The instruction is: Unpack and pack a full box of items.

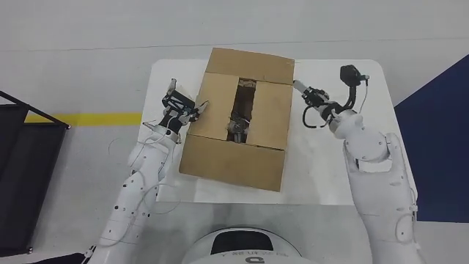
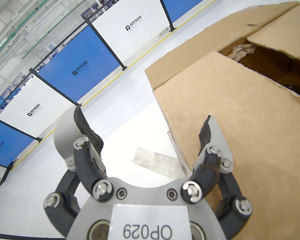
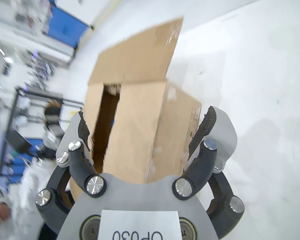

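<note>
Top view: cardboard box (image 1: 234, 121) sat mid desk (image 1: 322, 183), turned a bit askew. Far flap and near flap were both folded outward. The 2 side flaps lay mostly over the top w/ a gap left down the middle, and some crumpled paper (image 1: 248, 84) plus a dark item (image 1: 236, 127) showed thru it. Left claw (image 1: 187, 97) was just beside the box's left side and right claw (image 1: 300, 92) just beside its right side, near the far corner. Both were spread open w/ nothing in them.

Left wrist view: left claw (image 2: 143, 113) was wide open and empty, w/ one finger (image 2: 206, 136) up against the box (image 2: 240, 126) at its corner, tho whether it actually touched, can't tell. A strip of tape or paper (image 2: 155, 161) lay on the desk right by the box's base. The paper (image 2: 242, 51) and dark item (image 2: 296, 89) were visible in the gap.

Right wrist view: pretty smeared tbh, but right claw (image 3: 146, 112) was wide open and gripping nothing. The box (image 3: 137, 58) sat right ahead of it, framed btwn the fingers, gap side towards the cam.
</note>
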Robot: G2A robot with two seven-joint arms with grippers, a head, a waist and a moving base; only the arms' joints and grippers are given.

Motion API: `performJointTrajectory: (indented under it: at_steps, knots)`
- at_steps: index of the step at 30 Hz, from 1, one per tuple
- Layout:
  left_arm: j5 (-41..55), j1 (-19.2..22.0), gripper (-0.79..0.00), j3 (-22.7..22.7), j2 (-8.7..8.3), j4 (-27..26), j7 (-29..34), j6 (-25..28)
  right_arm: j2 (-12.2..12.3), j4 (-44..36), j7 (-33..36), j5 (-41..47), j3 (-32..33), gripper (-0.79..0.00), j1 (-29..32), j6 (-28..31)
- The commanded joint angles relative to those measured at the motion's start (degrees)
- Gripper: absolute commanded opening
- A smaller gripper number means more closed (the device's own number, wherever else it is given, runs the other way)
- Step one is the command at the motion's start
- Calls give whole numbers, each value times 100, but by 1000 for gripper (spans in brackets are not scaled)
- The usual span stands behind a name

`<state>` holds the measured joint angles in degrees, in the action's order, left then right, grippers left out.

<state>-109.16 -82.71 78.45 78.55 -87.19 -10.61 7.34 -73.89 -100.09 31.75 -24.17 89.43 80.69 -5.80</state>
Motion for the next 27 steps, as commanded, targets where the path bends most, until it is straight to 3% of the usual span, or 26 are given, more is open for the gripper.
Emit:
performJointTrajectory:
  at_steps: [1, 7, 12, 18, 21, 24, 27]
  knots:
    - [1, 0, 0, 0, 0, 0, 0, 0, -11, 711, -275, 150, -122, 0, -458, 32]
    - [1, 0, 0, 0, 0, 0, 0, 0, -96, 2671, -228, 342, -702, 0, -1773, 480]
    - [1, 0, 0, 0, 0, 0, 0, 0, -178, 3682, 206, 907, -1048, 0, -2452, 1188]
    - [1, 0, 0, 0, 0, 0, 0, 0, -84, 3948, 1633, 2887, -456, 0, -2408, 2840]
    - [1, 0, 0, 0, 0, 0, 0, 0, 15, 3832, 2558, 3565, -151, 0, -2263, 3231]
    - [1, 0, 0, 0, 0, 0, 0, 0, 119, 3636, 3350, 3801, 38, 0, -2116, 3306]
    - [1, 0, 0, 0, 0, 0, 0, 0, 235, 3447, 3770, 3323, 115, 0, -2097, 2771]
